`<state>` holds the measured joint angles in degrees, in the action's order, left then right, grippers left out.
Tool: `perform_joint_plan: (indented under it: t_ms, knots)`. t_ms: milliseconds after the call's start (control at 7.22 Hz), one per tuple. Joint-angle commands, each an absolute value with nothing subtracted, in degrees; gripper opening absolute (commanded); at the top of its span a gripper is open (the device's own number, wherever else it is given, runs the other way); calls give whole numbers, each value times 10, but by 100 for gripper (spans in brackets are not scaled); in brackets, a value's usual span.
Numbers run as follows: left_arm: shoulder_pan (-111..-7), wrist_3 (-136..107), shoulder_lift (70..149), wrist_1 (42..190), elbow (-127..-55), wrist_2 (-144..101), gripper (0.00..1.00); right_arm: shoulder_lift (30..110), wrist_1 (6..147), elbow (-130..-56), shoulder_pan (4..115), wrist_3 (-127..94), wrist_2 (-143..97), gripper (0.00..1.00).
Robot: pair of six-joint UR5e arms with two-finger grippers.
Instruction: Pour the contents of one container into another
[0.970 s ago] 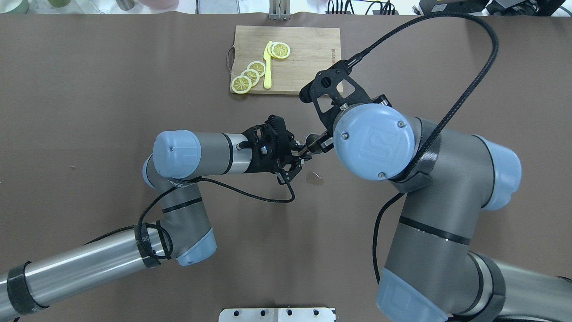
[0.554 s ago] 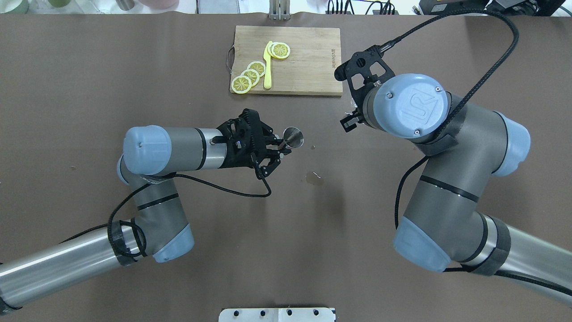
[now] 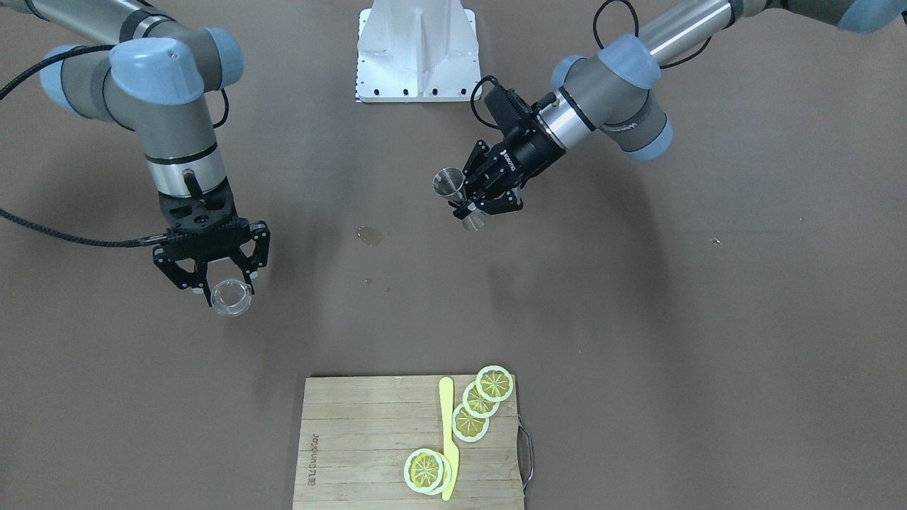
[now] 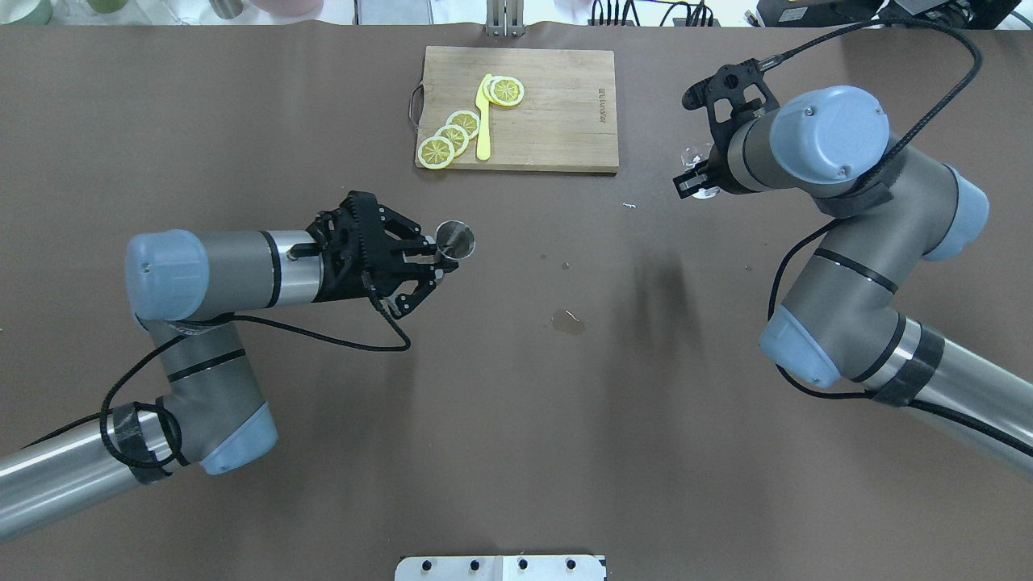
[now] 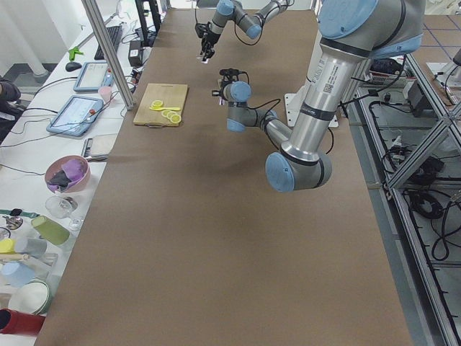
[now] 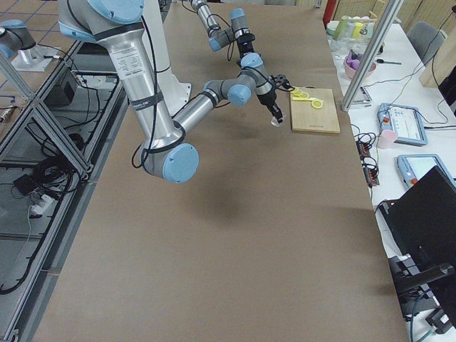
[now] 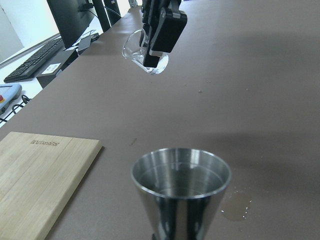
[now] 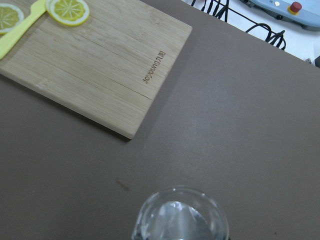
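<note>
Above the middle of the bench (image 4: pixel 516 452), somewhat toward its left end, the left gripper (image 4: pixel 442 260) is closed around the narrow waist of the metal jigger (image 4: pixel 455 240). The jigger stands upright with its open cone up, lifted clear of the surface and sticking out just past the fingertips. Well apart from it, over the right part of the bench and nearer the far edge, the right gripper (image 3: pixel 224 287) points downward and clamps the clear glass cup (image 3: pixel 231 299) by its wall; the left wrist view shows the cup tilted and off the surface. A small wet patch (image 4: pixel 568 323) lies on the bench between the two arms. At the middle of the far edge sits a wooden cutting board (image 4: pixel 557 113) with lemon slices (image 4: pixel 452 133) and a yellow knife (image 4: pixel 483 121).
</note>
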<state>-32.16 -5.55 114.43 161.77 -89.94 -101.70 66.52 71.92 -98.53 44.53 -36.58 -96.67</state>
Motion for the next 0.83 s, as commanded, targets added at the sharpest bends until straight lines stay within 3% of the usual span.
perform_joint_plan:
  t_ms: [0,693]
  knots:
    - [-335,-77,1080,1697,-902,-1016,0,705,603,-916,478,-370,-1005,0]
    - [-362,-176,977,1831,-899,-996,0,793,312,-813,528,-380,-1023,0]
